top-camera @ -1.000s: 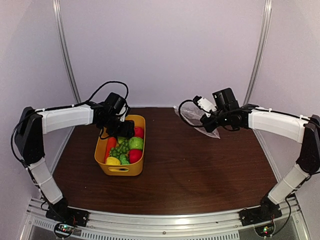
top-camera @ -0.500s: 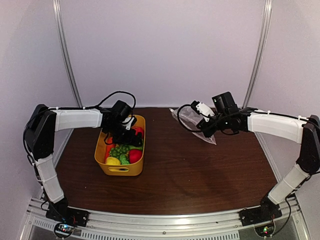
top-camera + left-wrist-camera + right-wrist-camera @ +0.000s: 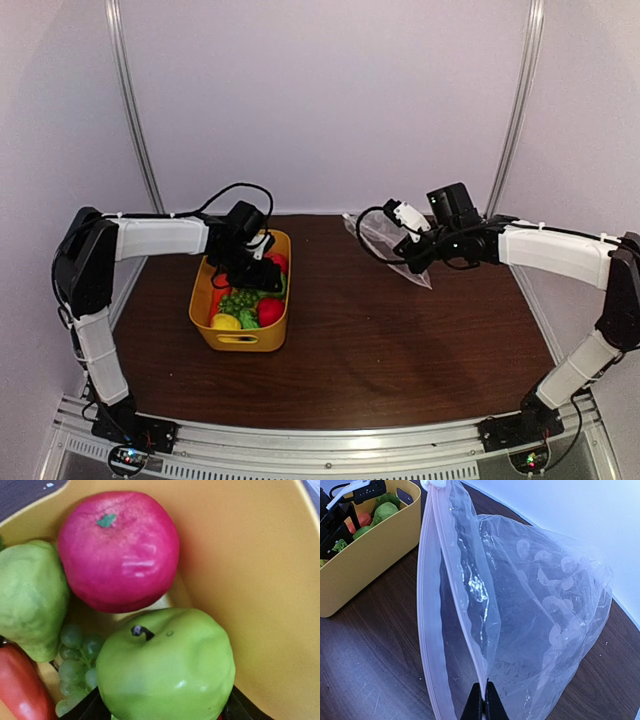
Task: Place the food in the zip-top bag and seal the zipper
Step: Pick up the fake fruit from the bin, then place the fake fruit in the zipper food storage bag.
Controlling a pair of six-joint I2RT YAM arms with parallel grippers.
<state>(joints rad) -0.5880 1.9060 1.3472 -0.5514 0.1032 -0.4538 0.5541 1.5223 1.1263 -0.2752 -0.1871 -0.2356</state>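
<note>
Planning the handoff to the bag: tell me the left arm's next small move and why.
Probably close the left gripper firmly on the green apple and lift it: its fingers flank the apple in the yellow basket, while the right gripper holds the zip-top bag by its mouth edge.

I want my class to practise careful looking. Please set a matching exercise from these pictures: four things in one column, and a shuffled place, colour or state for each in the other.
1 green apple
2 grapes
3 zip-top bag
4 basket

a yellow
b mouth edge pinched by the right gripper
c between the fingers of the left gripper
d wedged between the pear and the green apple

Pairs: 1-c, 2-d, 3-b, 4-a
</note>
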